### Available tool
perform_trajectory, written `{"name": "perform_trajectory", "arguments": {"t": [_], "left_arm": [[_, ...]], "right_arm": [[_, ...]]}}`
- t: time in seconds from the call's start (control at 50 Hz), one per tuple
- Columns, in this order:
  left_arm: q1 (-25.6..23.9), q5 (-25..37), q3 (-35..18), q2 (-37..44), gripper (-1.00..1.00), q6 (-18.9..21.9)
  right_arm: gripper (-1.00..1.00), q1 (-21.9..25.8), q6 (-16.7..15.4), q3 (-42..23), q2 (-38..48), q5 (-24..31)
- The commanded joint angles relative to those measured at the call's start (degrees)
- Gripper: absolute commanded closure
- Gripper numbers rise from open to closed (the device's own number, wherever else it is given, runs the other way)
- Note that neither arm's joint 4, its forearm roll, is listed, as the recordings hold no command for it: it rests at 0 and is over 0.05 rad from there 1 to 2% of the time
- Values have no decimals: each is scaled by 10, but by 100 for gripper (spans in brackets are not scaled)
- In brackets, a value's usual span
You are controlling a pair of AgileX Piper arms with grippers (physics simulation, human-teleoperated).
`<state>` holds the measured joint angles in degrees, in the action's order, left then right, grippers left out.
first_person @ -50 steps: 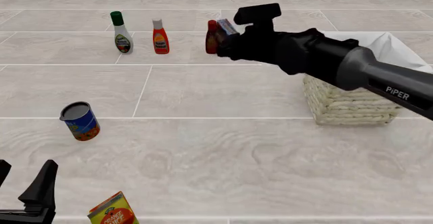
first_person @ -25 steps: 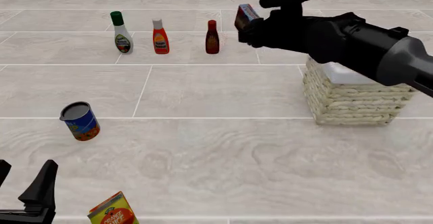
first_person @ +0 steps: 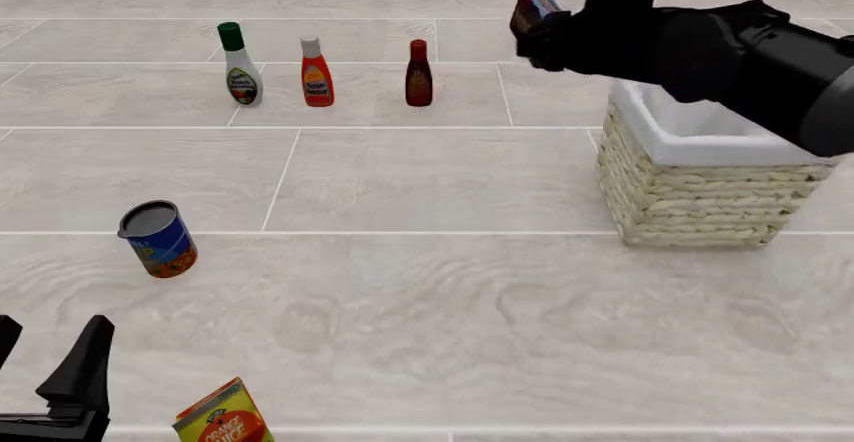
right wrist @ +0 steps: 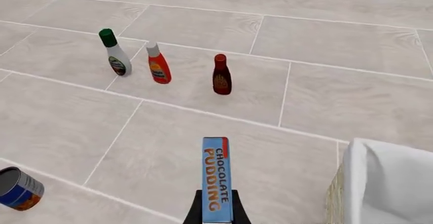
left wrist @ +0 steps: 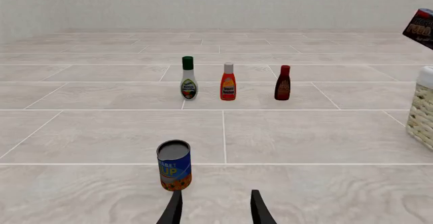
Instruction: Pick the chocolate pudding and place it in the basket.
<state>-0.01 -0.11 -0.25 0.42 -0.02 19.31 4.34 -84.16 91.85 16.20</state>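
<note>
My right gripper (first_person: 539, 20) is shut on the chocolate pudding (first_person: 537, 3), a small box with a blue edge. It holds the box in the air, just left of the far left corner of the basket (first_person: 694, 197). The right wrist view shows the pudding (right wrist: 216, 181) edge-on between the fingers (right wrist: 195, 213), with the basket's white lining (right wrist: 389, 178) to one side. The pudding (left wrist: 421, 27) and the basket (left wrist: 423, 113) also show in the left wrist view. My left gripper (first_person: 47, 362) is open and empty near the front left edge.
A blue and orange can (first_person: 158, 239) stands at the left. An orange juice carton (first_person: 224, 417) lies at the front edge. A white dressing bottle (first_person: 240, 65), an orange-red bottle (first_person: 316, 73) and a dark red bottle (first_person: 419, 74) stand in a row at the back.
My right arm has carried the pudding up and to the right, from beside the dark red bottle to the basket's left side. The left arm has not moved.
</note>
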Motion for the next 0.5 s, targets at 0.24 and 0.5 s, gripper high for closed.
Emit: {"name": "perform_trajectory", "arguments": {"t": [0.24, 0.5], "left_arm": [[0, 0, 0, 0, -100, 0], [0, 0, 0, 0, -100, 0]], "right_arm": [[100, -65, 4, -45, 3, 20], [100, -111, 4, -80, 19, 34]]}}
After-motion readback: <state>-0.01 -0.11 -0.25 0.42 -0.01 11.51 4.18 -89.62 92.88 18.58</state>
